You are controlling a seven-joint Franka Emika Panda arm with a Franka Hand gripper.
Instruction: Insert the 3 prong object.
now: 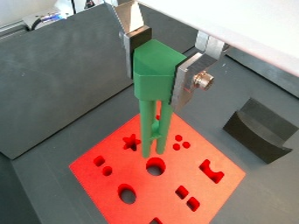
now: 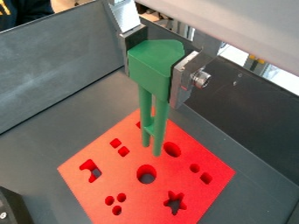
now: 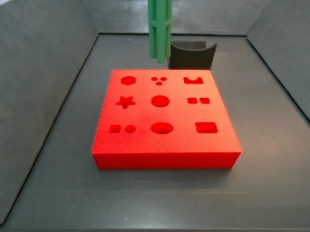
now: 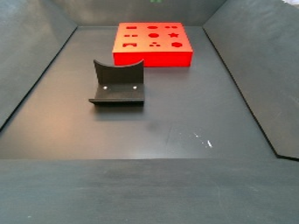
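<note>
While the two-finger gripper (image 1: 155, 63) clamps its flat silver fingers (image 2: 184, 72) on the head of the long green plastic 3 prong object (image 1: 153, 98), the bar hangs upright above the large red block with shaped holes (image 3: 162, 117), its prongs over the block's far edge toward 12 o'clock in a side view. Beyond it sits the small black curved stand (image 3: 190, 53).

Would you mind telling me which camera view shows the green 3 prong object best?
A wrist view shows the 3 prong object best: its whole length, held in the gripper above the red block, prongs visible. The other wrist picture is similar. A side view shows only its shaft; the remaining side view shows only its prong tips.
</note>
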